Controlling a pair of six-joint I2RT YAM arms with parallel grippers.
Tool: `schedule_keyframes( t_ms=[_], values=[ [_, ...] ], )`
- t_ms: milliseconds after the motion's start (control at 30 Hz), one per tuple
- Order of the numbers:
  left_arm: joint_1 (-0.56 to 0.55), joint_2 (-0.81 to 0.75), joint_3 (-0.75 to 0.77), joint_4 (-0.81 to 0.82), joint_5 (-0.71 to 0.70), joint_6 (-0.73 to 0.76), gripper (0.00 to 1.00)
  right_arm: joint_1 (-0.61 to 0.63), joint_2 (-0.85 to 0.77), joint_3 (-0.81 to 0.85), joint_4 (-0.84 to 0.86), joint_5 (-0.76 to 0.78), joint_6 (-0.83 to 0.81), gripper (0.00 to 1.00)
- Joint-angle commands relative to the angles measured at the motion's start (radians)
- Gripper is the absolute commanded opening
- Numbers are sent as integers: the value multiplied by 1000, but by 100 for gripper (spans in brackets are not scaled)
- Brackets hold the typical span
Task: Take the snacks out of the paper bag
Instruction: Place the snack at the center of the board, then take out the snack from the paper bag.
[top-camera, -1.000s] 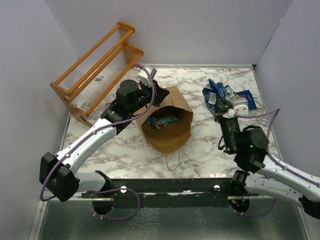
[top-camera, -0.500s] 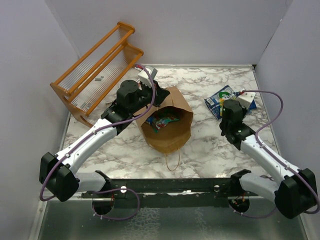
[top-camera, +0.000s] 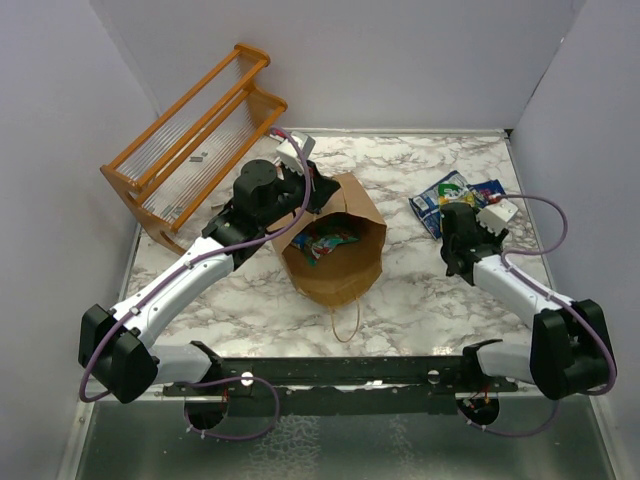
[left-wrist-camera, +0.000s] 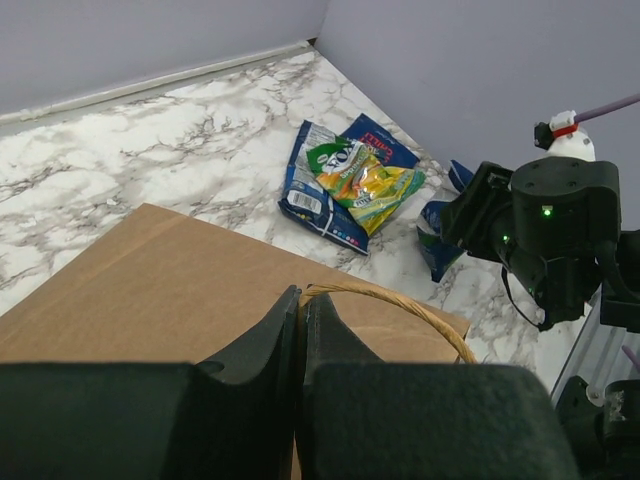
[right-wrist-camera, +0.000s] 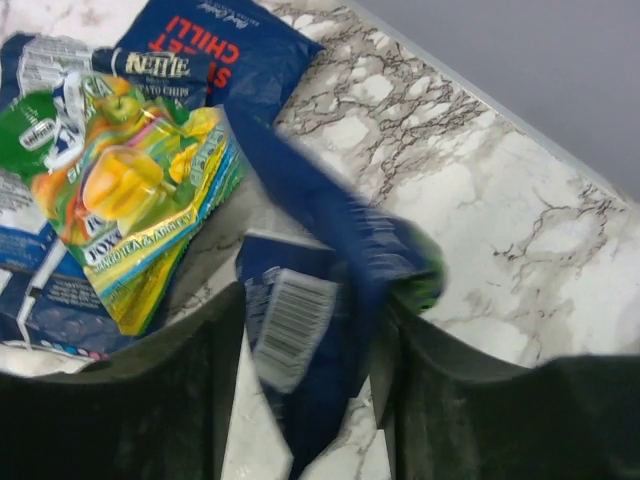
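A rack (top-camera: 190, 150) is seen at the table's (top-camera: 410, 300) far left corner and is not involved. The left gripper (left-wrist-camera: 302, 305) is pressed together on a handle of the bag (top-camera: 340, 275), so the mouth is kept upright and open near the middle of the table; no change is noted here over the last second. Several snacks (top-camera: 325, 240), red and teal among them, can be made out inside the bag. Toward the far right corner, the right gripper (top-camera: 458, 212) is held low over a pile (top-camera: 445, 192) of packets already laid on the table. Its jaws, closed a moment ago, are now spread, and a blue packet (right-wrist-camera: 320, 260) is seen blurred between them. It is judged to have just been let go and to be dropping onto the pile, beside the green-and-yellow packet (right-wrist-camera: 130, 200). One more snack may therefore be counted as delivered. The task is judged part done, since the bag is not yet emptied and another reach into it will be needed.
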Motion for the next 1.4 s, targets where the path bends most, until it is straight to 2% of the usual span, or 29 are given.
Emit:
schedule_keyframes(
  t_ms=[0, 100, 200, 500, 667, 767, 900, 1000, 1067, 1167, 1300, 1367],
  values=[
    [-8, 2, 35, 9, -4, 8, 0, -5, -21, 16, 20, -59, 21, 59],
    [-10, 2, 35, 10, -2, 7, 0, -5, -109, -41, 192, -209, -131, 82],
    [-9, 2, 35, 11, -2, 7, 0, -6, -205, -73, 308, -383, -224, 90],
    [-11, 4, 34, 15, 4, 3, 0, -5, -337, -26, 323, -748, -311, 95],
    [-13, 4, 34, 13, 4, 2, 0, -5, -377, -36, 400, -1084, -415, 95],
    [-14, 4, 35, 13, 4, 2, 0, -5, -414, -62, 502, -1339, -464, 95],
    [-15, 5, 37, 10, 6, 3, 0, -2, -465, -128, 726, -1641, -471, 96],
    [-17, 7, 39, 8, 6, 1, 0, 35, -467, -178, 866, -1775, -430, 99],
    [-17, 8, 39, 8, 7, 1, 0, 93, -452, -197, 887, -1827, -476, 99],
    [-17, 10, 39, 8, 7, 1, 0, 232, -430, -187, 757, -1832, -686, 99],
    [-18, 11, 39, 6, 4, 1, 0, 467, -380, -121, 524, -1641, -952, 99],
    [-18, 11, 39, 5, 5, 1, 0, 563, -332, -94, 458, -1458, -1048, 98]
  ],
)
